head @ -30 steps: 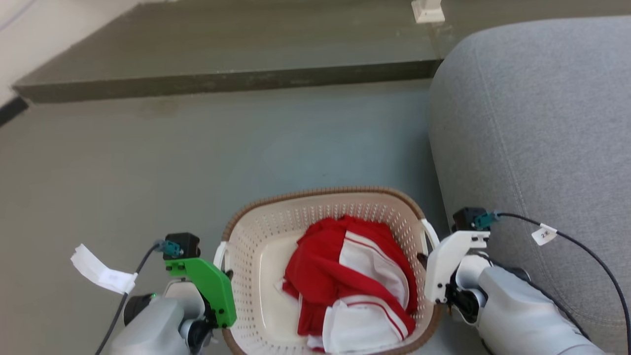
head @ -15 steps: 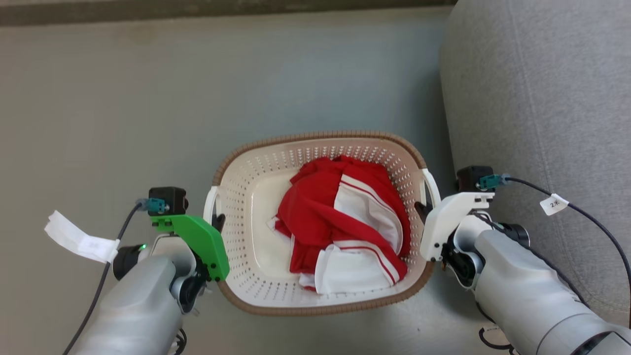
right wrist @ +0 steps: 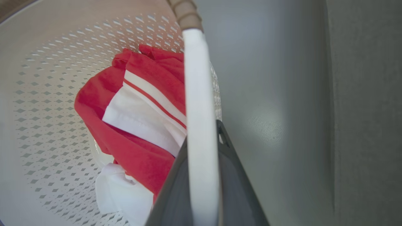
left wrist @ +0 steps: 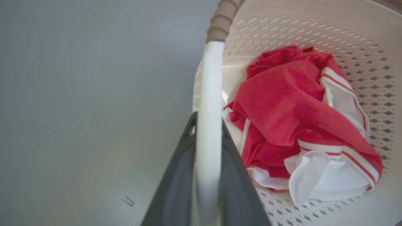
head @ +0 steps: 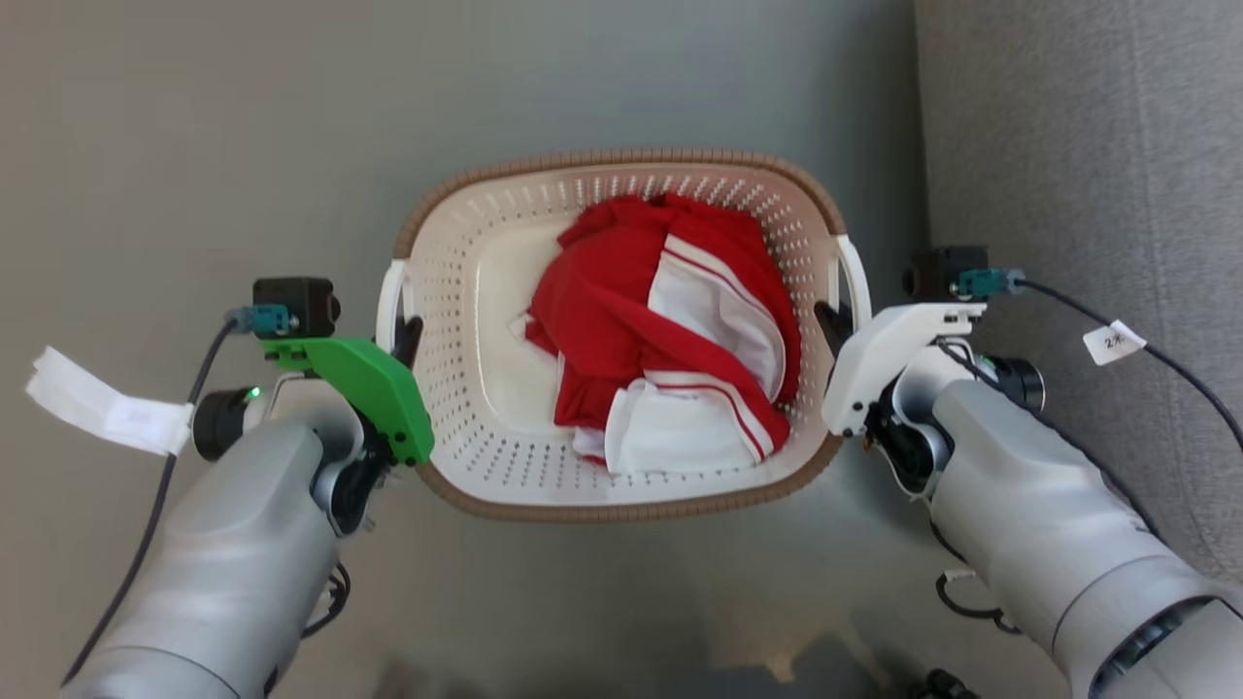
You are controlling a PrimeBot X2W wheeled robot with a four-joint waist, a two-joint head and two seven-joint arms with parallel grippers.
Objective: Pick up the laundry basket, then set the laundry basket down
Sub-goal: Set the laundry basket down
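While both arms reached in from opposite sides, the laundry basket (head: pixel 621 512) lay between them over the grey floor (head: pixel 194 116), near the floor's right edge, where a grey sofa (head: pixel 1088 146) stood just beside it. I could not tell whether the basket rested on the floor or hung clear of it.

The left gripper (head: pixel 406 335), under its green housing, was clenched on the left handle (head: pixel 388 301). Seen from the left wrist, its dark fingers (left wrist: pixel 176 188) pressed against both faces of that white band, one on the outer side and one on the side toward the basket's inside. The right gripper (head: pixel 830 325), under its white housing, gripped the right handle (head: pixel 855 282) the same way, and from the right wrist its fingers (right wrist: pixel 241 188) closed flat on either face of the band.

Inside the basket a crumpled heap of red and white clothes (head: pixel 660 330) lay toward the right wall, with bare smooth bottom showing on the left. The brown woven rim ran level all round. White paper tags hung from the cables at both wrists.
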